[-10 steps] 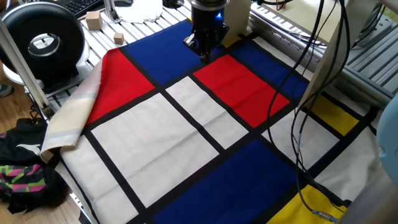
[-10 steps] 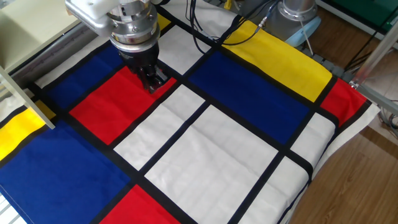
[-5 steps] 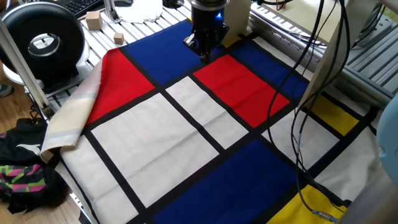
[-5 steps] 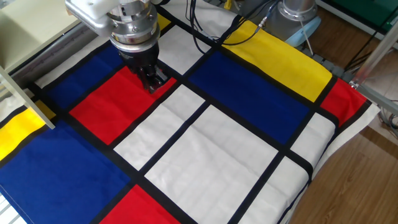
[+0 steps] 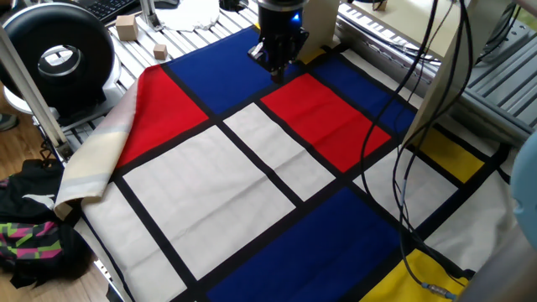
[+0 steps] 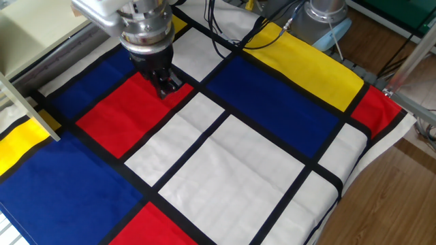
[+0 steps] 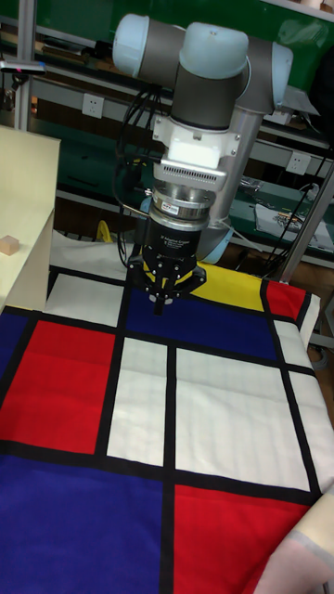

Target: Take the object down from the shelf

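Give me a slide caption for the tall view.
UR5 gripper, jaws together, hangs above the colour-block cloth; tiny cube waits on the shelf.

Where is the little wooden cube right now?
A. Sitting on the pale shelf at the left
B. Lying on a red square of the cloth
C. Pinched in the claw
A: in the tall view the cube rests on the shelf, well apart from the claw.
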Action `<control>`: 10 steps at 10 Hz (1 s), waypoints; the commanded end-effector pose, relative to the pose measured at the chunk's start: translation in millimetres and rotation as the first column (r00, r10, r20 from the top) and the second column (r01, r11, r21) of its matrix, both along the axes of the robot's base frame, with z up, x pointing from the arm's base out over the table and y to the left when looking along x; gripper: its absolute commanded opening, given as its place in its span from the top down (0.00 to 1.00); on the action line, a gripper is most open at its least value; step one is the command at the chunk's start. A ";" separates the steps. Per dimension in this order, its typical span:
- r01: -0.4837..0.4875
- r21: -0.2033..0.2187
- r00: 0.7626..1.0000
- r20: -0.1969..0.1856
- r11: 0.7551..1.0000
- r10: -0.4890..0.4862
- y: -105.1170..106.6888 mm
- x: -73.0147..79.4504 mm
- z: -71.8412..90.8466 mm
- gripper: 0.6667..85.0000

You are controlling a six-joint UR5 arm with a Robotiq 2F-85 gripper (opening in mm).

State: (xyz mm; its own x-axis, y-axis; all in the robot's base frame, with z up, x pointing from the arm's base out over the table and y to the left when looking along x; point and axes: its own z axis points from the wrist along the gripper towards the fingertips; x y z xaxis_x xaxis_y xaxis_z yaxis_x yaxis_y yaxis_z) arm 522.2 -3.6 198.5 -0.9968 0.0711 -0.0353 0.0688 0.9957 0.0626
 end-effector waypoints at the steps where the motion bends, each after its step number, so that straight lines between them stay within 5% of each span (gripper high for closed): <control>1: 0.009 -0.010 1.000 -0.009 1.000 -0.009 -3.3 -5.3 2.8 0.99; 10: -0.025 -0.037 1.000 -0.019 0.999 0.024 -12.6 -13.1 1.7 0.99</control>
